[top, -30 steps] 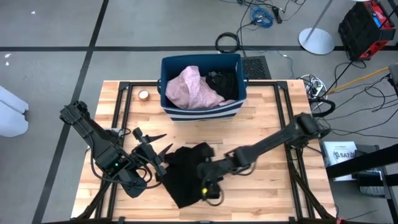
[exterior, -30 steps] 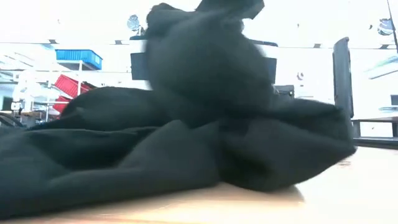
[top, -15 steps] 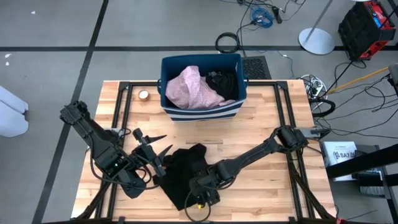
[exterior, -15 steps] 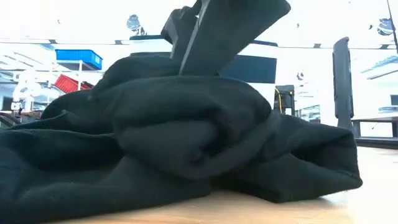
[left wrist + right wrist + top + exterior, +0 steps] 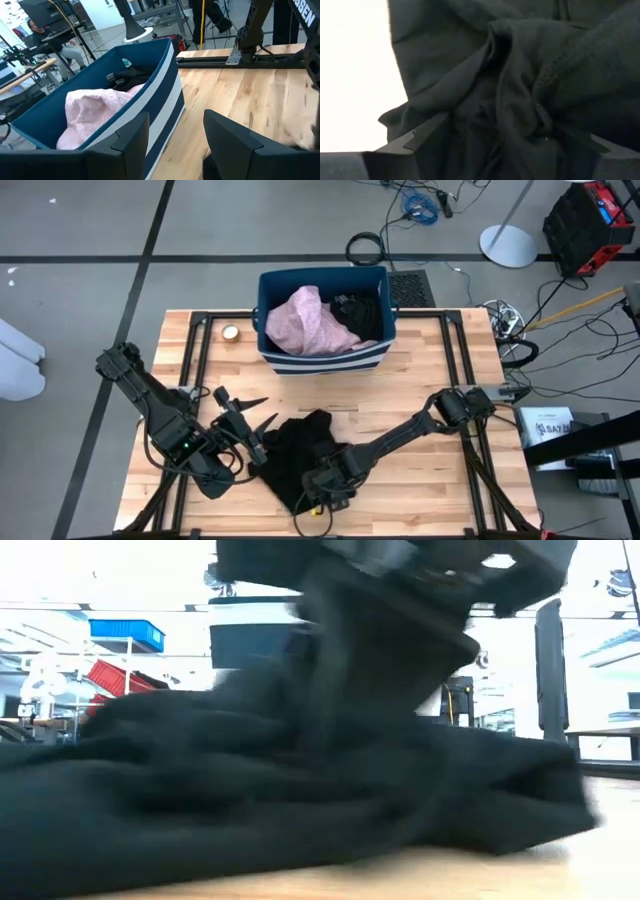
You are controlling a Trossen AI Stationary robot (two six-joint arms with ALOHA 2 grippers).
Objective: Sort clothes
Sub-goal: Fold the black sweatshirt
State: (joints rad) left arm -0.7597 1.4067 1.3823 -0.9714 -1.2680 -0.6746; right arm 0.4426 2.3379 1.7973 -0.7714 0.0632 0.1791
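Observation:
A black garment [image 5: 298,452] lies crumpled on the wooden table, near its front edge, and fills the low view [image 5: 300,810]. My right gripper [image 5: 322,488] points down into it, open, with bunched folds [image 5: 515,100] between its fingers. My left gripper [image 5: 252,418] stands open above the table just left of the garment, empty, facing the bin [image 5: 155,95]. The dark blue bin [image 5: 322,362] at the table's far side holds a pale pink garment [image 5: 312,322] and black clothes [image 5: 358,312]. My right gripper comes at the black garment from above, pointing down, near the heap's near end. Its open fingers [image 5: 422,134] stand sunk in the crumpled cloth, a ridge of several folds [image 5: 520,120] between them. The garment lies slack on the table.
A small round thing [image 5: 231,332] sits left of the bin at the table's far left. Black frame rails [image 5: 196,350] run along the table's sides. Bare wood [image 5: 430,470] lies right of the garment.
My right gripper has gone down and toward the table's near-left, tipping steeper onto the black garment. The bunch of cloth that stood raised above the heap has sunk, and the garment now lies lower and flatter on the table.

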